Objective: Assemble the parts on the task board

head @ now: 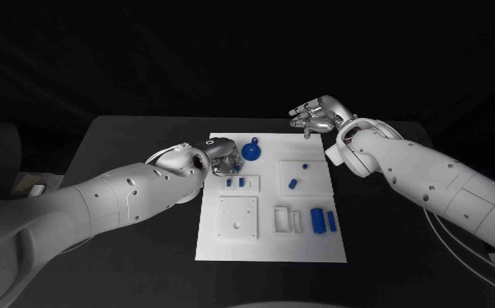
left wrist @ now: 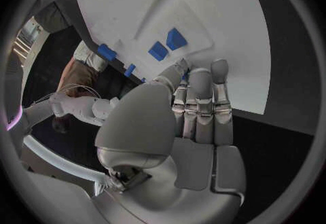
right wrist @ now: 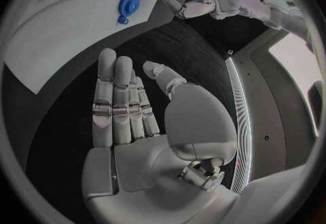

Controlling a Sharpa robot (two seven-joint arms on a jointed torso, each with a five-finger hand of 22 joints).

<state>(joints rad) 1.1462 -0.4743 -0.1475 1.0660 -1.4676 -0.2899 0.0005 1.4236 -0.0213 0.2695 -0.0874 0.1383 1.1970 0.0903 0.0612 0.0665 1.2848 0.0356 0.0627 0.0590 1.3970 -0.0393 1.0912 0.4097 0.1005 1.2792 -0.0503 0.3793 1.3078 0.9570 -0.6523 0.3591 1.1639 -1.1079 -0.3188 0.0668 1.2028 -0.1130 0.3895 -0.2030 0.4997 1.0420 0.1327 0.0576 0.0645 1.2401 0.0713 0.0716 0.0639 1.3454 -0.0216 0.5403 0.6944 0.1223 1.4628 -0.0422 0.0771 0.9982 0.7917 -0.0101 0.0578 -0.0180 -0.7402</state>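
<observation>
left hand [head: 219,156]: over task board [head: 270,251] edge, fingers together, holding a small blue part | right hand [head: 315,118]: off board, loosely spread, empty

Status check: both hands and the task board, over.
Left hand closed, fingertips at the task board far-left edge, holding a small blue part. Right hand open, off the board's far-right corner. Blue parts loose on board. Nothing blocking.

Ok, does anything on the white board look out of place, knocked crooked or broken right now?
Nothing stands out. The task board lies flat and square on the table, and the blue parts rest on it in tidy positions, none spilled off. The left hand is over the board's far left edge; the right hand is beyond its far right corner, holding nothing.
</observation>
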